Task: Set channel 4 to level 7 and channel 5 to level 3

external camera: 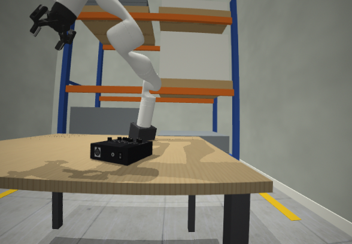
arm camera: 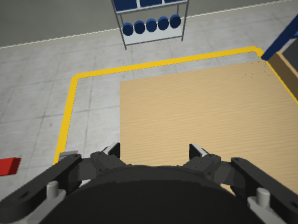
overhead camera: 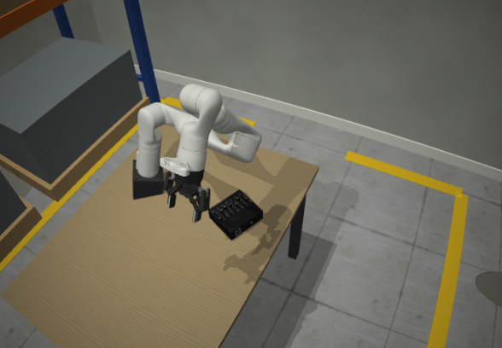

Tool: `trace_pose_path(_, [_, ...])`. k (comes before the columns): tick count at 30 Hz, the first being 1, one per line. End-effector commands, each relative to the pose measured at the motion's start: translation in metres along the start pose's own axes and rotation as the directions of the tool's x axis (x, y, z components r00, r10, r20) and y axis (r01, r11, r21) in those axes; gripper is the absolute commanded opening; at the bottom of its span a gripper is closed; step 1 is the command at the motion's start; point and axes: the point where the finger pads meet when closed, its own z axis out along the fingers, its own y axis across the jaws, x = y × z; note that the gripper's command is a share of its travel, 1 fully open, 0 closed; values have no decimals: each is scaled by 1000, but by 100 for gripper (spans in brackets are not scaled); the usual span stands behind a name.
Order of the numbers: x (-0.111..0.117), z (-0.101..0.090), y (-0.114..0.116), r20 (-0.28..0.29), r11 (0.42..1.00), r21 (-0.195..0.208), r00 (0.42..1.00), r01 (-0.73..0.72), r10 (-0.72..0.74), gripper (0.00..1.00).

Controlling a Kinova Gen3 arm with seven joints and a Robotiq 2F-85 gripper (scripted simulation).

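My gripper [overhead camera: 183, 213] [external camera: 47, 43] [arm camera: 154, 150] stands wide open with nothing between its fingers, high above the table [overhead camera: 128, 269] [external camera: 149, 188] [arm camera: 200, 110]. The lighting desk [overhead camera: 236, 215] [external camera: 121, 151] sits on the table; in the top view it lies at about four o'clock from my base [overhead camera: 148, 186] [external camera: 142, 132], and my gripper is at its nine to ten o'clock.

I judge the step in hand to be the approach. To do it well, I should travel high, turn my fingers down towards the panel, and get the faders into my wrist view before I descend. I would narrow the fingers to suit one cap, since spread this wide they could knock neighbouring faders. Then I should push gently along the slot, without bearing down or dragging the desk, and check each cap line against its mark.

The top view shows the rows of controls on the desk, though too small for me to read channels or levels. The exterior view shows what that one cannot: my height over the desk, and the sockets on its side. My wrist view misses the desk altogether, but shows a rack of blue bins [arm camera: 151, 25] at twelve o'clock and a red object [arm camera: 9, 166] at eight.
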Motion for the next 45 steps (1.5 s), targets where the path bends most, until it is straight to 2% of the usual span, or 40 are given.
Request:
trace_pose_path(1, [-14,2,-4,15,1000,11,1000,12,-13,100])
trace_pose_path(8, [-14,2,-4,15,1000,11,1000,12,-13,100])
trace_pose_path(9, [-35,8,-6,45,1000,20,999,20,-21,100])
trace_pose_path(19, [-35,8,-6,45,1000,20,999,20,-21,100])
trace_pose_path(20, [-56,13,-6,74,999,29,997,27,-29,100])
trace_pose_path(29, [-56,13,-6,74,999,29,997,27,-29,100])
trace_pose_path(30, [-76,18,-6,102,999,36,994,34,-38,100])
trace_pose_path(39, [-76,18,-6,102,999,36,994,34,-38,100])
trace_pose_path(40, [-96,22,-5,130,998,42,990,41,-46,100])
trace_pose_path(45, [-96,22,-5,130,998,42,990,41,-46,100])
